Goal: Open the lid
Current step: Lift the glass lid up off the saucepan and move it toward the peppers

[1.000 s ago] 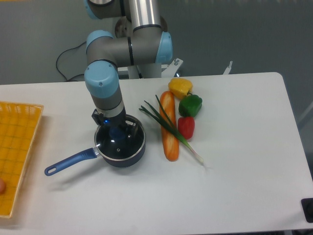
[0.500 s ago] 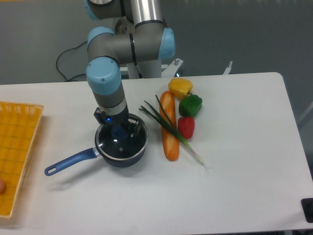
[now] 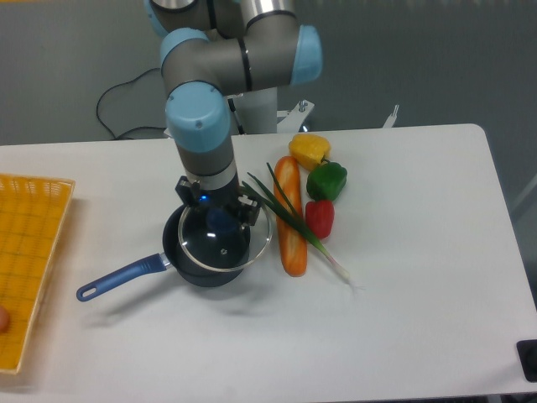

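The lid [image 3: 227,246] is a round clear glass disc with a thin metal rim and a blue knob. My gripper [image 3: 220,217] is shut on the knob from above and holds the lid lifted, shifted to the right of the dark blue saucepan [image 3: 188,262]. The lid's right edge hangs past the pan's rim; its left part still overlaps the pan. The pan's long blue handle [image 3: 122,278] points to the front left. The arm's wrist leaves both fingers in view.
To the right lie a long orange loaf of bread [image 3: 290,220], a green onion [image 3: 295,223], and yellow [image 3: 310,150], green [image 3: 327,180] and red [image 3: 320,218] peppers. A yellow basket [image 3: 27,262] stands at the left edge.
The gripper has risen and moved to the right with the lid in it. The lid has come off the pan's rim; the pan has stayed in place.
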Tool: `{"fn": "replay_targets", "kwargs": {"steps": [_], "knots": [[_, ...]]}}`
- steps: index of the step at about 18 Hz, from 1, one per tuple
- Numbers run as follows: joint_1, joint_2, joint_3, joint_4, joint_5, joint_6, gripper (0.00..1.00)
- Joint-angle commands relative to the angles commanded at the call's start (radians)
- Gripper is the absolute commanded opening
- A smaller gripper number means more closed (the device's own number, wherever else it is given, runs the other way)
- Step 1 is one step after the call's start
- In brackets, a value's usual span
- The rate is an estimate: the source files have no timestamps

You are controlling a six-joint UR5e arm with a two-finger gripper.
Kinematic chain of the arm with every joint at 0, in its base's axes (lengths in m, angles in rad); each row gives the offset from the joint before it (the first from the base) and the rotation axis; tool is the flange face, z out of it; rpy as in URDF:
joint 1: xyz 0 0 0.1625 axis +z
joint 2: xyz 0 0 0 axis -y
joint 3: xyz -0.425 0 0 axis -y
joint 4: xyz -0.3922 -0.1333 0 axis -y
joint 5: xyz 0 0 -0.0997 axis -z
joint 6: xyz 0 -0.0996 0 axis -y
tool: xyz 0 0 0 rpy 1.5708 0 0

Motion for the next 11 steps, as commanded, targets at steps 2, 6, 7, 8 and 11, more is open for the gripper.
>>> {"fn": "replay_targets", "kwargs": {"steps": [2, 6, 7, 8, 11], "knots": [[0.017, -0.002, 0.003, -0.002, 0.002, 0.041, 0.56], [0.057, -0.005, -0.003, -0.002, 0.005, 0.155, 0.56], [0.064, -0.006, -0.003, -0.002, 0.002, 0.158, 0.56], [0.072, -0.008, -0.003, -0.002, 0.002, 0.163, 0.56], [0.091, -0.011, -0.003, -0.002, 0.000, 0.209, 0.56]]}}
